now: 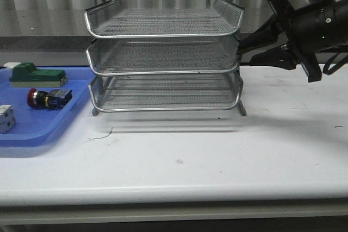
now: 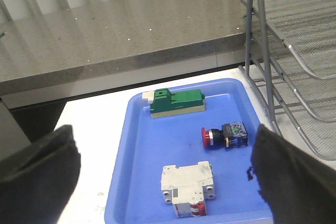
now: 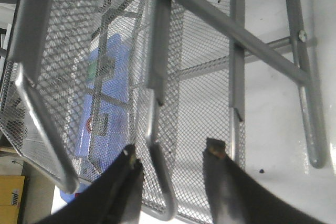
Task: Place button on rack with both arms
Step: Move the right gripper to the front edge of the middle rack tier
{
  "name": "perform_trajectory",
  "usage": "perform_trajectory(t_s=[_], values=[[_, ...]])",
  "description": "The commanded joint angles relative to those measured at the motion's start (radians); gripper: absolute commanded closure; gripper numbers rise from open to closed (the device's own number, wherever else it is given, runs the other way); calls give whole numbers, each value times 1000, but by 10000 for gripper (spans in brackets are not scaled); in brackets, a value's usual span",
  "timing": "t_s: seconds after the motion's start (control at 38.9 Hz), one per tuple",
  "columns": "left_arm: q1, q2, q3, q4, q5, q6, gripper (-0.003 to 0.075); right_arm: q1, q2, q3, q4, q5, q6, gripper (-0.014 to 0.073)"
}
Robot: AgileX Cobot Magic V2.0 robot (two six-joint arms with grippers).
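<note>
The button (image 1: 48, 98), with a red head and dark body, lies on its side in the blue tray (image 1: 32, 129) left of the rack (image 1: 163, 52). In the left wrist view the button (image 2: 226, 135) lies near my right finger, and my left gripper (image 2: 165, 182) hangs open above the tray, empty. The left arm is out of the front view. My right gripper (image 1: 243, 51) is at the rack's right side by the middle tier. In the right wrist view it (image 3: 170, 156) is open, with a rim corner of the rack (image 3: 157, 129) between its fingers.
A green block component (image 2: 176, 102) and a white breaker-like part (image 2: 188, 187) also lie in the blue tray (image 2: 142, 145). A grey stone ledge (image 2: 105, 40) runs behind the table. The rack's uprights (image 2: 260, 51) stand just right of the tray.
</note>
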Motion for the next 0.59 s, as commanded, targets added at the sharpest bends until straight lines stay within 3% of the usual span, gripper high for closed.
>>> perform_trajectory(t_s=[0.0,0.18,0.57], values=[[-1,8,-32,-2,-73,-9,91,22,-36,-46,47,40,-16,287],[-1,8,-32,-2,-73,-9,91,52,-14,-76,47,-4,-16,298],[-1,8,-32,-2,-73,-9,91,55,-6,-76,40,3,-16,540]])
